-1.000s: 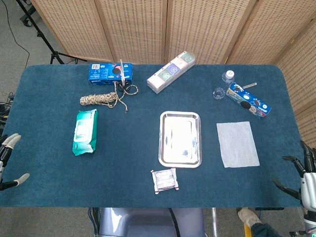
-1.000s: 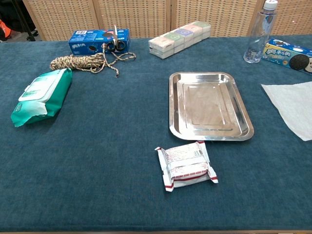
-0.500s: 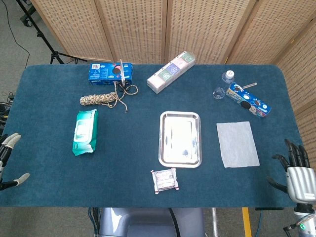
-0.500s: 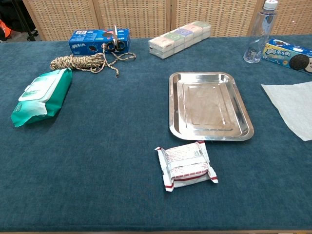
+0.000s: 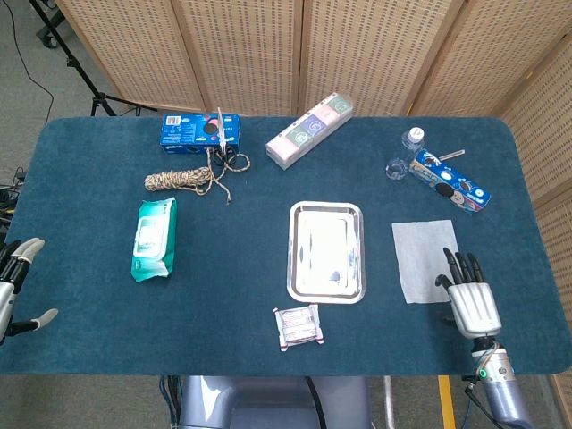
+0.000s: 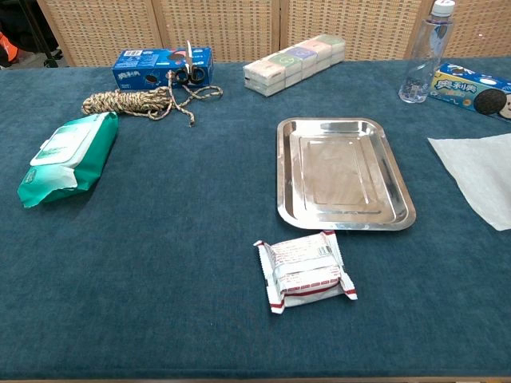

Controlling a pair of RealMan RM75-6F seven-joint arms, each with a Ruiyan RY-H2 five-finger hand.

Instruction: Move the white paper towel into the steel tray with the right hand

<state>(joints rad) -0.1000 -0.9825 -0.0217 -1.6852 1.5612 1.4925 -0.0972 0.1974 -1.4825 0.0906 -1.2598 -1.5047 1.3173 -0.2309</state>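
A white paper towel (image 5: 422, 255) lies flat on the blue table, right of the steel tray (image 5: 326, 251); the chest view shows the same towel (image 6: 479, 175) at the right edge and the tray (image 6: 342, 171) in the middle. My right hand (image 5: 471, 302) hovers at the towel's near right corner, fingers stretched out and apart, holding nothing, its fingertips over the towel's edge. At the far left edge of the table my left hand (image 5: 16, 290) is open and empty. Neither hand shows in the chest view.
A small red-and-white packet (image 5: 298, 325) lies just in front of the tray. A green wipes pack (image 5: 155, 239), coiled rope (image 5: 186, 180) and blue cookie box (image 5: 200, 130) sit left. A long pack of tissues (image 5: 309, 130), water bottle (image 5: 410, 140) and another cookie box (image 5: 450, 181) sit behind.
My right hand has moved from the table's right front edge inward and down to the towel's near right corner. The left hand has barely shifted.
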